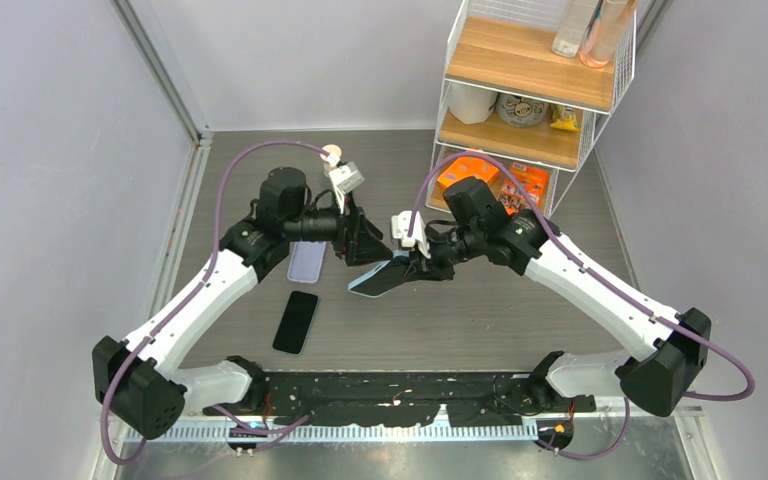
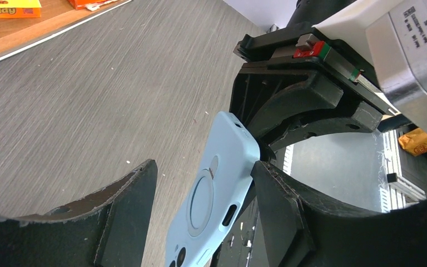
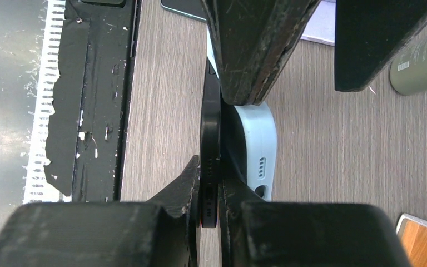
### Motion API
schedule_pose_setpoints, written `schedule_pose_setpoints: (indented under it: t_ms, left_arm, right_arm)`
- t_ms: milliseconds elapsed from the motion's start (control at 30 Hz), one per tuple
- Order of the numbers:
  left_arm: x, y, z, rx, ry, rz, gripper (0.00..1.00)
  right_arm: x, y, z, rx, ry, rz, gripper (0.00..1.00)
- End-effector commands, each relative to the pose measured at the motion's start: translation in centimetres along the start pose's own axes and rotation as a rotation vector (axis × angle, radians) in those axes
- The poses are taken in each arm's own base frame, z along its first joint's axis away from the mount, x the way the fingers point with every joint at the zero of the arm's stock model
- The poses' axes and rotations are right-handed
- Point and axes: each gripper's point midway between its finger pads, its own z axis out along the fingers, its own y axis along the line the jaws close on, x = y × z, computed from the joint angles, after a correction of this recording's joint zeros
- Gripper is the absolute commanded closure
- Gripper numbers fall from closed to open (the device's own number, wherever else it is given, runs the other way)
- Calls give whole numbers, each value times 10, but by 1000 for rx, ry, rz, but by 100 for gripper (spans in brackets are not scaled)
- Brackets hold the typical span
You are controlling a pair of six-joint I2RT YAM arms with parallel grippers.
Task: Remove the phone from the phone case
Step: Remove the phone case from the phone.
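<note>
Extraction is partway, not finished. The right claw (image 3: 209,179) is clamping shut on the bottom end of the black phone (image 3: 209,139). One of its fingers (image 3: 289,233) is sitting wedged between the phone and the phone case (image 2: 217,189). In the right wrist view the light-blue case is peeling away from the phone at that end. Further up, the left arm's finger is blocking the view, so I'm not seeing whether the top end is free. I'm guessing it's seated.

The left claw (image 2: 204,166) is standing open, gripping nothing, with its jaws straddling the case. One finger (image 2: 278,211) looks to be touching the case edge; the other is standing apart from it.

Phone and case are hanging tilted above the worktop (image 1: 480,320), between the two arms, with the case back facing the left wrist camera.

What's left, as I'm reading it: the left claw closing on the case, then the two arms pulling apart until the phone is coming fully clear. One risk is the soft case flexing instead of releasing.

A spare handset (image 1: 296,322) and a pale cover (image 1: 307,260) are also lying on the worktop near the left arm. They're apart from each other, and nothing is touching either.
</note>
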Motion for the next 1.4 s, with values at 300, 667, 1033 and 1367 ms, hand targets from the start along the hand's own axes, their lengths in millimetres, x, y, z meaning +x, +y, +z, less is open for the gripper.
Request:
schedule_pose_setpoints:
  t_ms: [300,667,1033,1367]
  left_arm:
    - [-20,-7,8,53,-38,34,33]
    - [-16,-2,13,47,-26,27,33]
    - [-4,17,23,-19,13,-2,38]
    - [9,30,33,-50,61,-52,57]
  right_arm:
    - [-31,-7,0,0,-96,-65,95]
    - [-32,-8,-1,3,-97,-63,95]
    - [-36,-7,-2,3,-104,-64,95]
    - [-38,-6,-6,8,-113,-75,95]
